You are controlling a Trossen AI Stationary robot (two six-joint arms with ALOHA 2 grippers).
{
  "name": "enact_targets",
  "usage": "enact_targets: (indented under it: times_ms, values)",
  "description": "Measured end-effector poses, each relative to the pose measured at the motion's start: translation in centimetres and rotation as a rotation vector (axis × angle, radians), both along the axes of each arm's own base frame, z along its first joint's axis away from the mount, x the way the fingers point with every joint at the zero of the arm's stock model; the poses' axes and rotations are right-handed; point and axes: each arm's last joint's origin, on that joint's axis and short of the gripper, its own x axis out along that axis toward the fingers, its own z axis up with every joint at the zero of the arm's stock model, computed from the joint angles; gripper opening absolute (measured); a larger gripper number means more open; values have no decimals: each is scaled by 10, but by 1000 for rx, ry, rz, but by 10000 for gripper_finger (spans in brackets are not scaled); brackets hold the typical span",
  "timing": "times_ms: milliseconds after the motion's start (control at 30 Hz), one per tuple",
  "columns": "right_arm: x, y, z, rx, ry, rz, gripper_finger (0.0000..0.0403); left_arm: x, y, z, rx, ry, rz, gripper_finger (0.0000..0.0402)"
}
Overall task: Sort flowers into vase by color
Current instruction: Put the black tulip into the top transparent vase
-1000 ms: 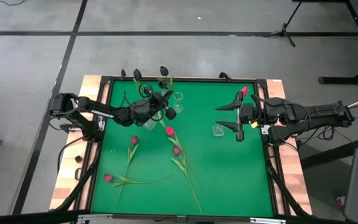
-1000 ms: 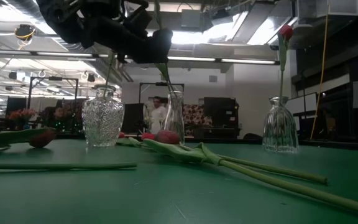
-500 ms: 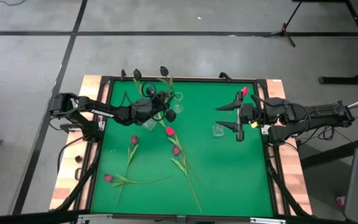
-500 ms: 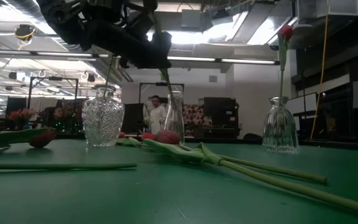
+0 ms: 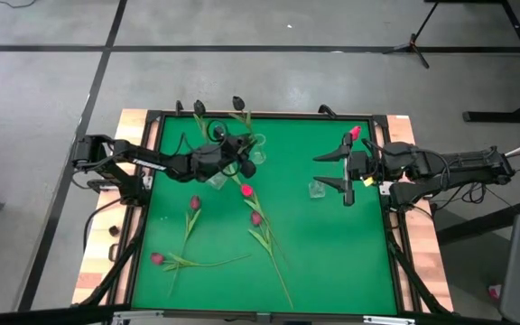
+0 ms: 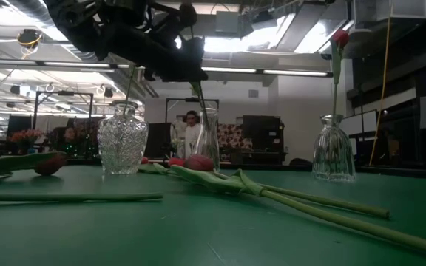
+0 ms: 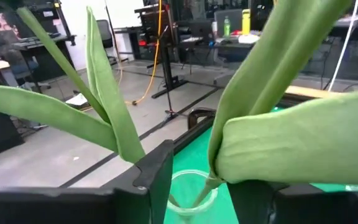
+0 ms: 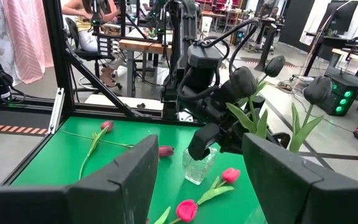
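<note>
My left gripper (image 5: 238, 155) hangs open over the slim glass vase (image 6: 208, 140) near the table's far edge. A dark tulip's stem (image 7: 205, 185) runs down between its fingers into the vase's rim (image 7: 188, 194), and the green leaves (image 7: 291, 143) spread above them. Two more dark tulips (image 5: 238, 102) stand by it. A red tulip (image 6: 339, 37) stands in the bell-shaped vase (image 6: 333, 151). Several pink tulips (image 5: 256, 218) lie on the green mat. My right gripper (image 5: 343, 171) waits open at the right. My left gripper stands open about the dark tulip's stem. A broad leaf (image 7: 272, 158) lies close over one finger (image 7: 253, 198); I cannot tell whether it touches.
A cut-glass vase (image 6: 123, 140) stands just left of the slim one, under my left arm. Loose tulips (image 5: 157, 258) and long stems (image 6: 309, 203) cross the middle and near left of the mat. People show in the room beyond the table.
My left gripper has opened and let go of the dark tulip's stem, which stays upright in the slim vase. The gripper has tipped a little and kept its place.
</note>
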Motion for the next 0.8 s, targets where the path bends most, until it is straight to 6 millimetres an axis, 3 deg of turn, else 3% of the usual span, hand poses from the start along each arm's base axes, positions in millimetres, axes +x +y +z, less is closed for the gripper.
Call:
enact_targets:
  times_ms: [367, 800]
  values:
    - [0, 0, -1, 14, 9, -2, 232, 21, 4, 39, -41, 88, 66, 187]
    - [0, 0, -4, 40, 39, -5, 232, 30, 6, 70, -50, 176, 66, 187]
